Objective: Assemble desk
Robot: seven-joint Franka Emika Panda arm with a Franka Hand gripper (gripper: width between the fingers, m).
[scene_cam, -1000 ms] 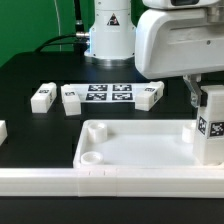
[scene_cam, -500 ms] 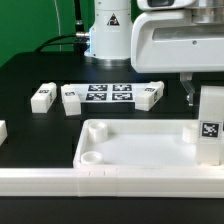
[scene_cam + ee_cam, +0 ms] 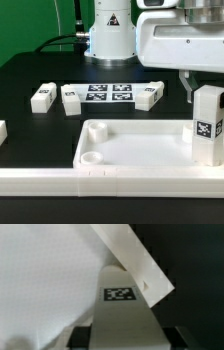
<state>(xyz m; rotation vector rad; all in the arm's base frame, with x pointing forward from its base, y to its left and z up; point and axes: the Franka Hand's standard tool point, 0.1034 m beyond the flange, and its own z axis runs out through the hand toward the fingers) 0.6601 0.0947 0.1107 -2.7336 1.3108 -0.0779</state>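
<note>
Claw (image 3: 125, 339): clenched on one white leg (image 3: 207, 124), with a dark finger (image 3: 82, 336) on either flank of its upper end. Leg: upright at the right edge of the exterior view, its lower end over the tabletop's right-hand corner; whether it sits in a socket there cannot be told. Handling, judged: a stiff plastic block, probably light, with smooth faces that may slip. It is best held on two opposite flat sides near the top, clear of the end that enters the socket, and kept plumb. Tabletop (image 3: 135, 124): a white tray with a raised rim, lying in the lower middle of the exterior view on the black desk (image 3: 30, 70); one round socket (image 3: 90, 158) is open at its lower left. Beyond, in the upper middle: the marker board (image 3: 108, 94), with the outer spare leg (image 3: 42, 97) and inner spare leg (image 3: 72, 100) on its left and the right spare leg (image 3: 150, 96) on its right. Border rail (image 3: 60, 181): along the bottom edge. Only the wrist view shows both fingers and the tag (image 3: 120, 293) along the leg's length. Only the exterior view shows the spare legs and the leg's upright stance.
</note>
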